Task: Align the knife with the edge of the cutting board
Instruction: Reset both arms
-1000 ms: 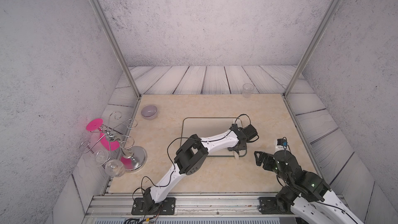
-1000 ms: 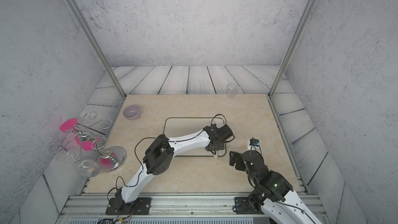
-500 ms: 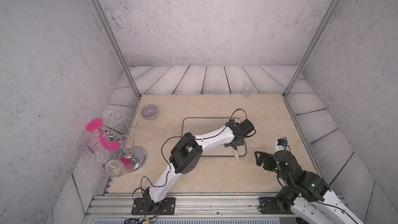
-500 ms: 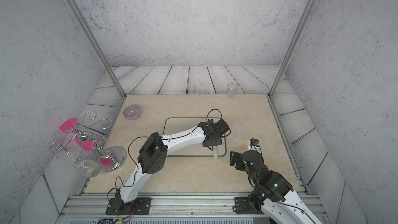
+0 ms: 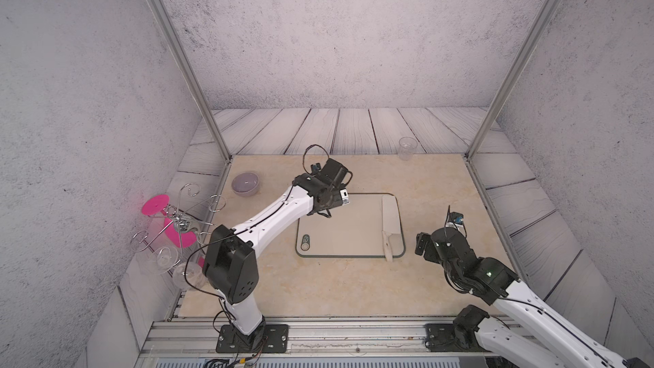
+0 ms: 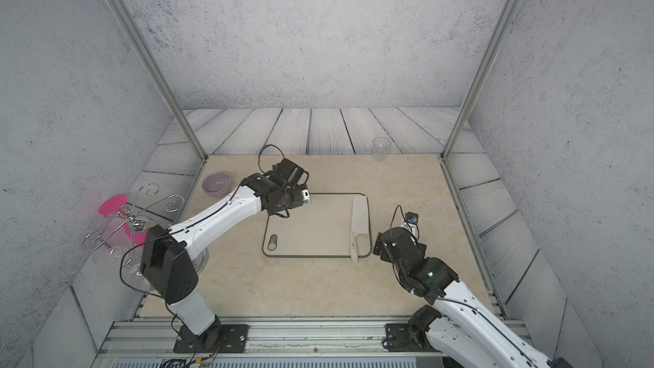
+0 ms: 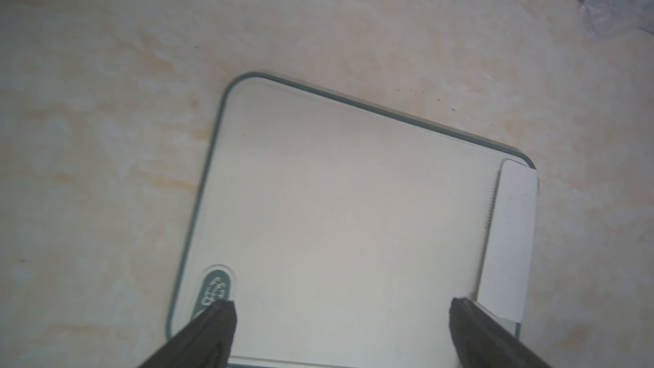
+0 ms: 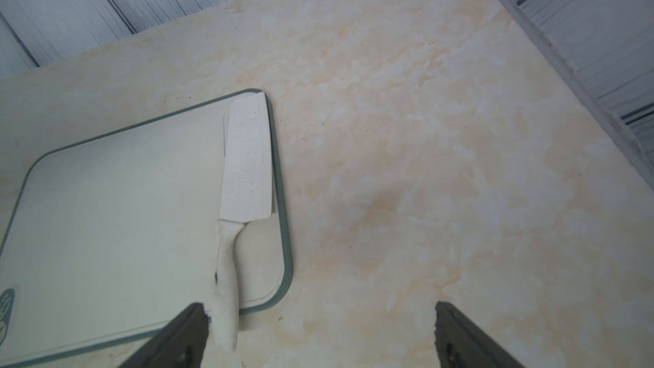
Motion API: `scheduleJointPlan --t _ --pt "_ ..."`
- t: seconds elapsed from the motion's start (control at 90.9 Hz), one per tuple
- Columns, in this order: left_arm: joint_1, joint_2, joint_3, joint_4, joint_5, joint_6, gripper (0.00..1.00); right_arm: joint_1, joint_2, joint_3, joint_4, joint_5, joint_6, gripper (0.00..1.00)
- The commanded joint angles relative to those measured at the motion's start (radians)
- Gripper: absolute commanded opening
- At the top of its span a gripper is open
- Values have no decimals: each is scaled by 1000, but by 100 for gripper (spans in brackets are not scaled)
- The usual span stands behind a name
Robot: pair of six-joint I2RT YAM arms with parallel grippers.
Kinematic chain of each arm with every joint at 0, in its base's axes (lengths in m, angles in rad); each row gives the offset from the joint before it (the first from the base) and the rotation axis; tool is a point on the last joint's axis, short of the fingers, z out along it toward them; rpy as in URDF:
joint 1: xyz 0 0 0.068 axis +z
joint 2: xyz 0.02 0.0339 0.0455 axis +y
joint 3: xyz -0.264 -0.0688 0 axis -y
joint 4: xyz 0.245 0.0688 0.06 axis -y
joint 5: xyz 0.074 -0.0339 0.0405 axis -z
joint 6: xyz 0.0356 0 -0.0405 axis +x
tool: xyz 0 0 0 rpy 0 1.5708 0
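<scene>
The knife lay flat on the cutting board, along the board's short edge on the robot's right. Its blade pointed toward the back wall and its handle toward the arm bases. In the right wrist view the blade's long side ran just inside the dark green rim, nearly parallel to it, and its far corner met the rim at the rounded corner. The handle's end stuck out past the near edge over the bench.

A broad band of marbled beige bench ran between the board's near edge and the metal base rail. Another strip lay between its right rim and the side frame. The right hand was in that strip beside the near right corner, apart from the board, its fingers spread wide and holding nothing. The left hand hung over the far left corner, equally wide, with nothing between its fingers.

The knife was cream-white with fine dark speckles. It had a broad rectangular blade and a short, slightly curved handle set on the blade's inner side. The board was matte, pale beige and round-cornered, with a green oval inset at its near left corner. A grey bowl, a clear cup and a wire rack with pink discs stood apart from it.
</scene>
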Motion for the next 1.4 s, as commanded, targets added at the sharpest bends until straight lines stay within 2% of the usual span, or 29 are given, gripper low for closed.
scheduleJointPlan --t 0.0,0.121,0.22,0.418,0.561,0.715,0.815,0.925,1.101,1.233,1.277,1.343,1.387 --pt "114 -60 -76 4 -41 127 100 -67 127 74 100 123 -48 99" --pt "240 -99 -133 32 -50 223 100 -188 249 102 205 148 -94 99" --pt "298 -134 -206 128 -69 325 100 -265 305 93 321 180 -202 99" --pt "333 -188 -395 352 -124 473 100 -390 389 45 514 191 -392 99" --pt "356 -200 -513 505 -192 559 100 -460 459 2 615 180 -465 99" --pt "400 -202 -585 623 -260 630 100 -485 473 -139 917 136 -548 99" --pt "426 -217 -666 796 -267 713 100 -512 498 -203 1050 86 -545 99" --pt "481 -204 -760 947 -227 729 100 -546 542 -212 1154 29 -542 99" --pt "515 -184 -853 1196 -153 785 100 -582 632 -263 1378 -57 -559 99" --pt "526 -148 -907 1350 -95 816 100 -583 642 -238 1334 -204 -622 99" --pt "532 -144 -900 1354 -80 814 100 -583 666 -251 1375 -239 -637 99" --pt "543 -151 -886 1302 -45 806 100 -583 744 -275 1533 -254 -660 99" --pt "551 -154 -899 1319 -20 805 100 -583 755 -266 1501 -278 -671 99"
